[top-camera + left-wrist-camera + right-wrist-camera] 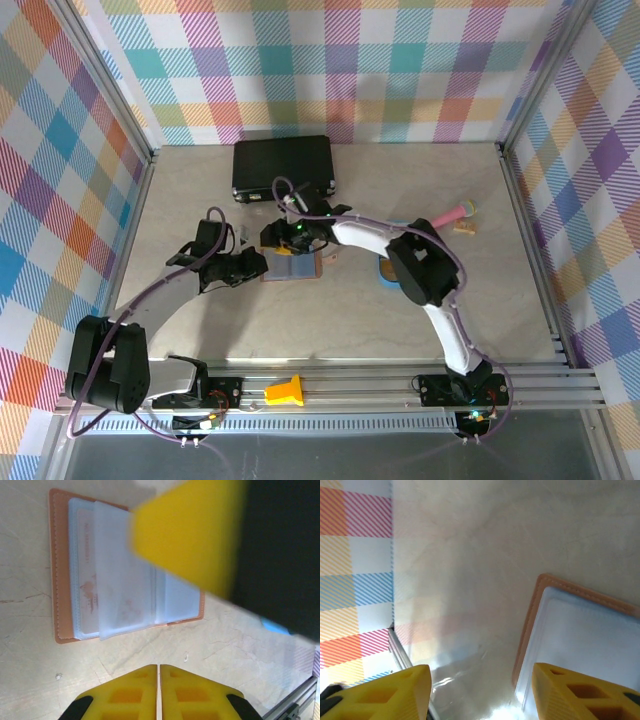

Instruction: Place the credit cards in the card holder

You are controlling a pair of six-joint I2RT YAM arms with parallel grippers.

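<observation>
The holder [85, 580] lies open. My left gripper [159, 690], pressed together beside it, and my right gripper [480, 695], spread above it, carry no card. Loading seems left to do.

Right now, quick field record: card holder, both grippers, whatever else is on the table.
card holder: open flat on the table, clear sleeves facing up
left gripper: shut, just off the holder's edge, nothing seen in it
right gripper: open, over the holder
black case: closed, at the far side
blue tray: right of the holder, partly covered
</observation>
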